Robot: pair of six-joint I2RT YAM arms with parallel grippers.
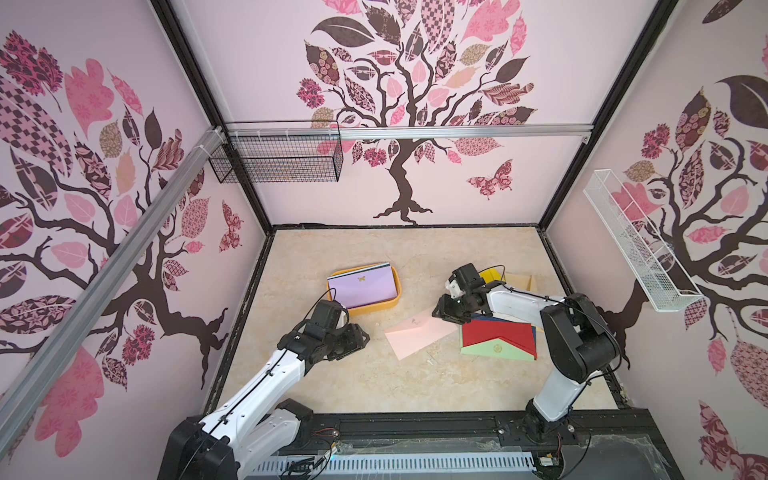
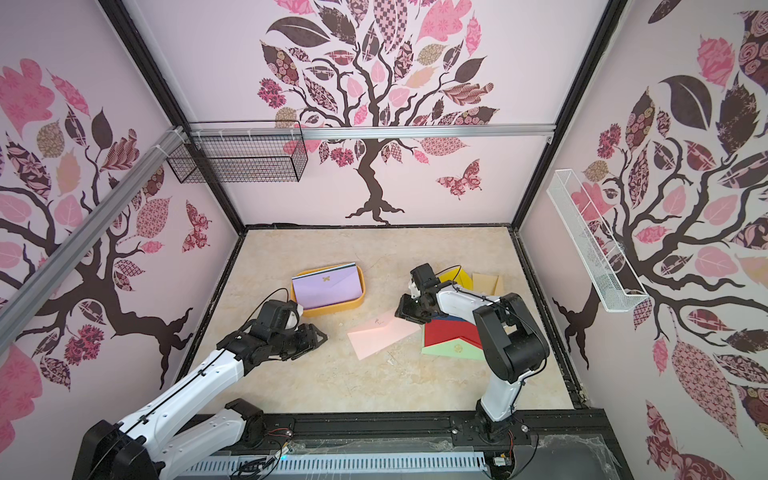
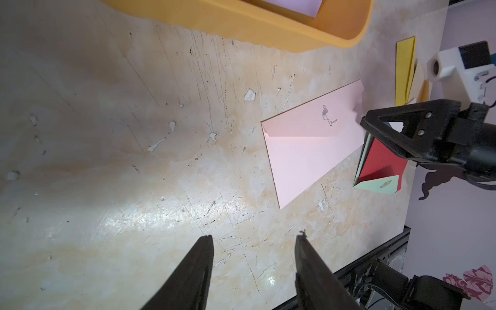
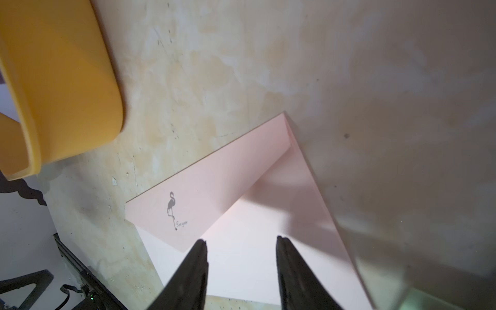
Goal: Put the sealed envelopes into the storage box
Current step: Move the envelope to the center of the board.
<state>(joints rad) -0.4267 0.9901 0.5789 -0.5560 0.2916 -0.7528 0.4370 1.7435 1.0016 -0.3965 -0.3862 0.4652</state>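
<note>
The pink flamingo envelope (image 1: 419,334) lies diagonally on the bench (image 1: 374,395), one end beneath the half-open, empty right end effector (image 4: 241,239). The left end effector (image 3: 255,236), also half-open and empty, is farther.

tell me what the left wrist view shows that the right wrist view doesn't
Only the left wrist view: the gap between the open jaws of the left gripper, with nothing in it, plus the red envelope and yellow envelope.

Only the right wrist view: the gap between the parted jaws of the right gripper, with nothing in it and pink paper beneath.

Both: the pink envelope with its flamingo emblem, the storage box and the scratched table.
</note>
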